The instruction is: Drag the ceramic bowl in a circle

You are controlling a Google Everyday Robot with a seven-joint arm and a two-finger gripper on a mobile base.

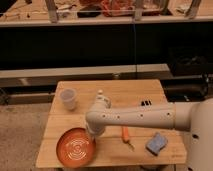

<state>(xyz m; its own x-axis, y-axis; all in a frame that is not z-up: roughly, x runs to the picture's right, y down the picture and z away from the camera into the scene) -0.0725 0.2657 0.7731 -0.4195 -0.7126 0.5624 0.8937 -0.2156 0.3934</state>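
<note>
Down at the front left of the bench, the gripper sits at the upper right rim of the ceramic bowl, tucked under the bulky pale wrist of the arm. Whether the gripper is open, closed on the rim or only pressing on it cannot be told, since the wrist covers it from this view. The ceramic bowl lies flat in the bench's front left corner, its near edge close to the bench's front edge and its pale ring marks facing up.

As a judgement, the gripper looks to be in contact with the bowl or right at it, so the drag may be under way. A single view gives no trace of a path, so how much of the circle is done or left cannot be read. The bowl's place so near the corner suggests that any further arc would need to curve inward, away from the edges.

Farther out, a translucent cup stands well apart at the back left. A small white object shows just behind the arm, its lower part hidden. To the right lie a thin orange item, a blue sponge and a small dark object, none clear enough to identify further.
</note>
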